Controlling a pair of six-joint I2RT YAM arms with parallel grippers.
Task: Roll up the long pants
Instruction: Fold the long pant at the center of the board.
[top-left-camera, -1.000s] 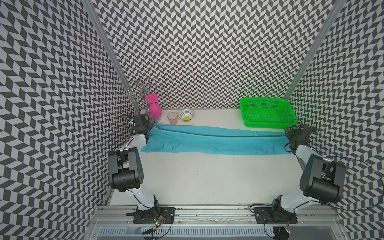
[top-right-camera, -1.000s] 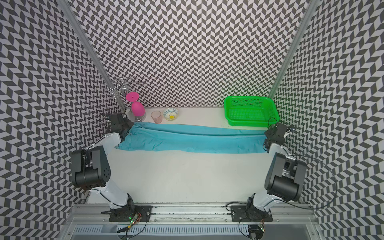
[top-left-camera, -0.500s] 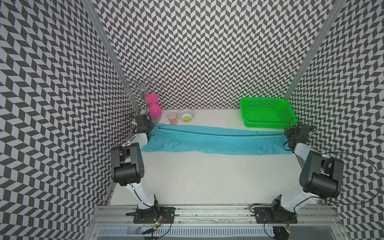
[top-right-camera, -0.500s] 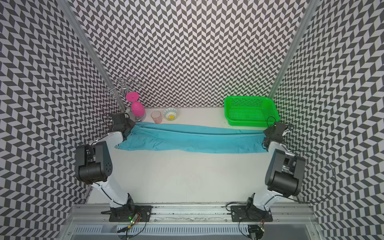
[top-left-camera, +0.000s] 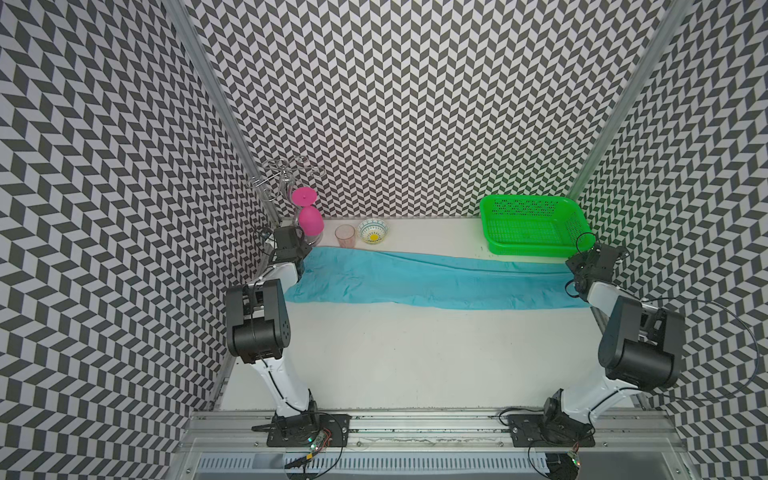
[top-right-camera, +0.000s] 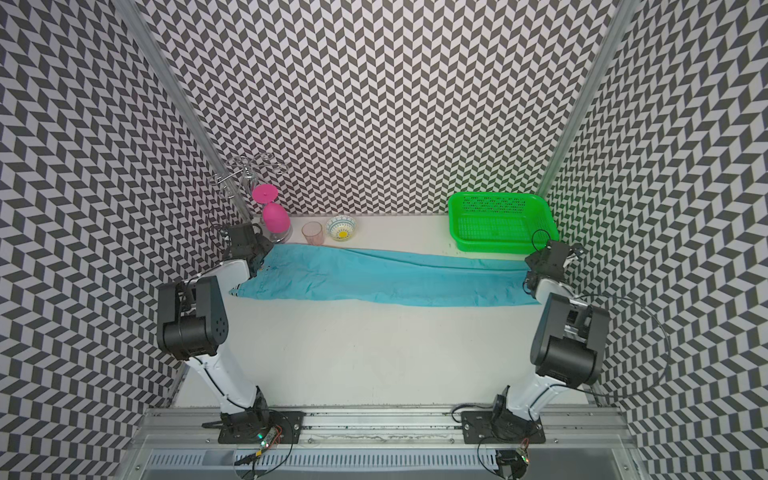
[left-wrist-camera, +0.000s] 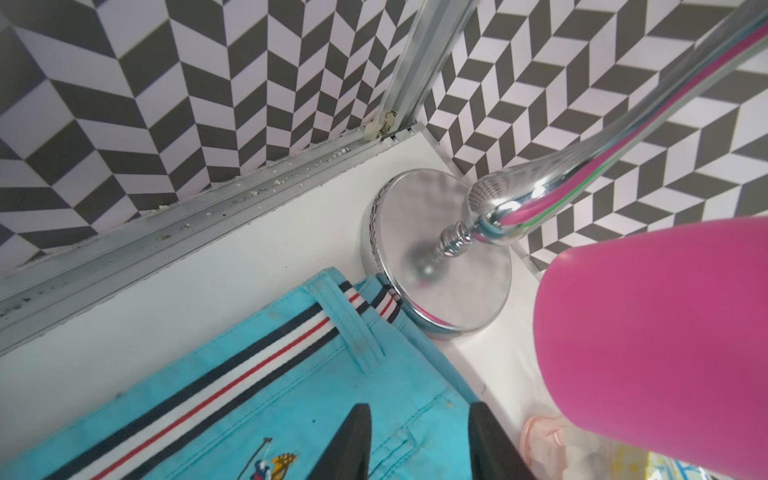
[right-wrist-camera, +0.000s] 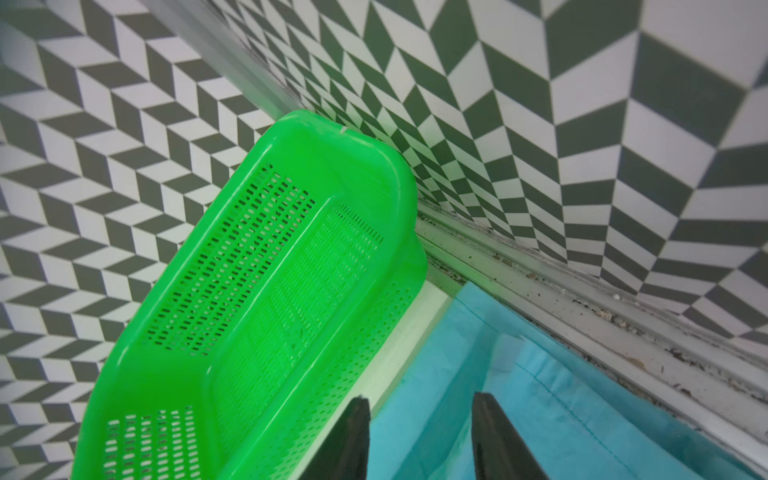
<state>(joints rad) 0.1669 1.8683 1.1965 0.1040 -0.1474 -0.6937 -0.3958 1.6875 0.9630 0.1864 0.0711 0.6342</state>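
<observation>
The long pants (top-left-camera: 436, 280) lie stretched flat across the table from left to right in both top views, turquoise, with the striped waistband (left-wrist-camera: 249, 353) at the left end and the leg hems (right-wrist-camera: 540, 395) at the right end. My left gripper (left-wrist-camera: 419, 409) hovers over the waist corner (top-left-camera: 301, 253), open, with only cloth beneath the gap. At the hem corner beside the basket my right gripper (right-wrist-camera: 419, 401) is also open, just above the cloth (top-left-camera: 575, 266). Neither holds anything.
A green basket (top-left-camera: 536, 226) stands at the back right, just behind the pants' far edge. A chrome rack base (left-wrist-camera: 436, 249) with a hanging pink glass (top-left-camera: 309, 218) crowds the left gripper. A pink cup (top-left-camera: 345, 236) and a patterned bowl (top-left-camera: 373, 230) stand behind the pants. The side walls are close.
Both grippers were shut at the pants' two ends and now stand open, having let go of the cloth. The pants have settled flat on the table.
</observation>
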